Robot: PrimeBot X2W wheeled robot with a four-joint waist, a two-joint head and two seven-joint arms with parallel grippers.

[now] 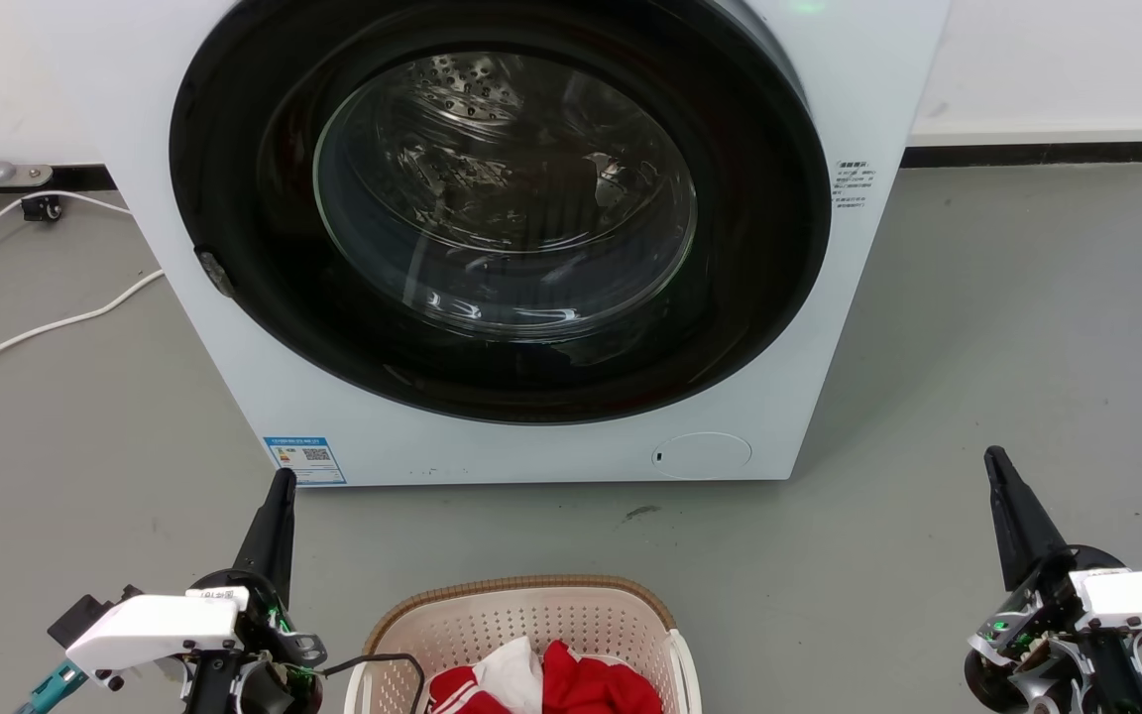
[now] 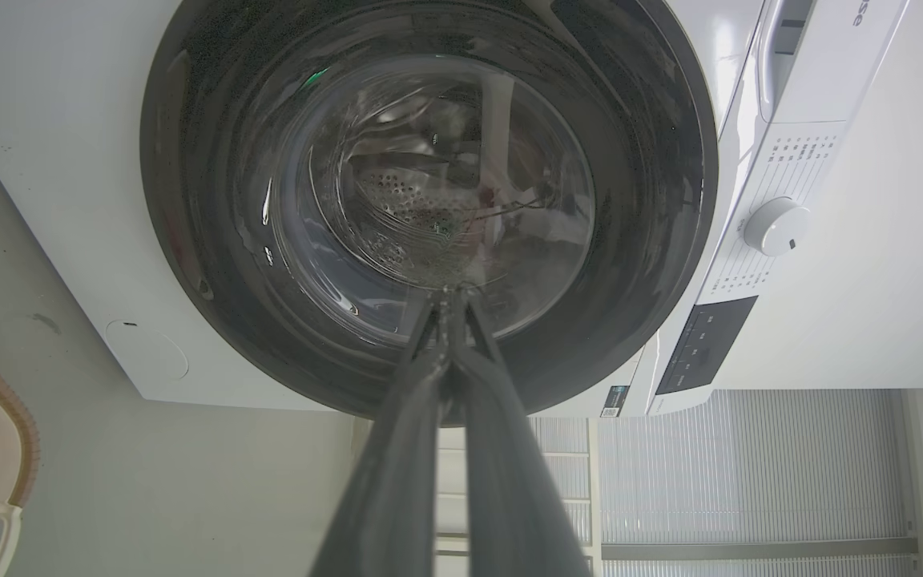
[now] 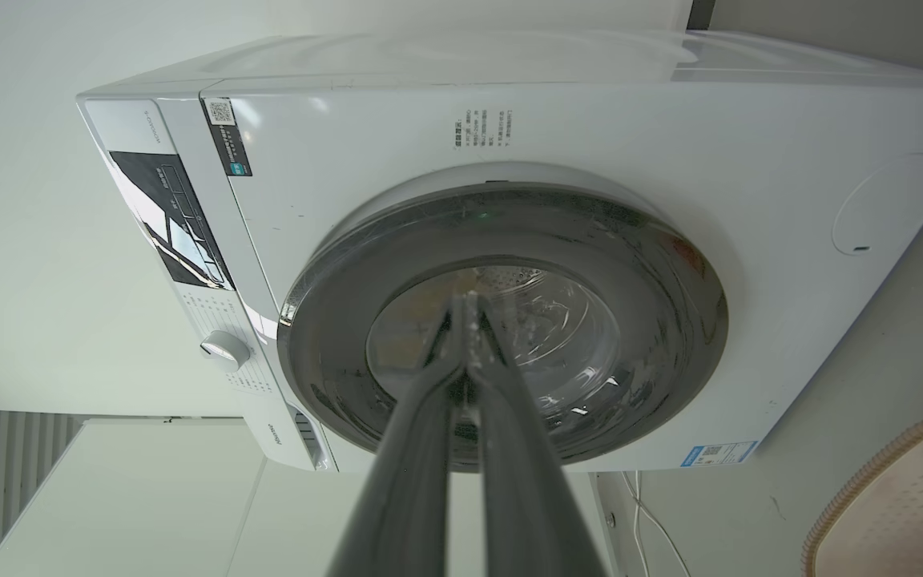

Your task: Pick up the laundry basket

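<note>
The laundry basket (image 1: pixel 521 585) sits on the grey floor (image 1: pixel 977 327) at 6 o'clock. It is just in front of the washing machine (image 1: pixel 492 456), which stands at 12 o'clock with its round door shut. Some red and white clothes (image 1: pixel 581 684) lie in the basket. I can't see many, so I think it will be light. It is plastic with lots of little holes. It looks stiff enough to keep its shape, but smooth and maybe a bit slippy. The best places to hold look like the white handles (image 1: pixel 685 659) on its two sides, one for each arm. It should stay flat so nothing tips out. The left tool (image 1: pixel 281 486) is at 8 o'clock and the right tool (image 1: pixel 997 464) is at 4 o'clock. Both are pinched closed with nothing in them, and neither touches the basket. White cables (image 1: pixel 36 327) lie on the floor at 9 o'clock.
</note>
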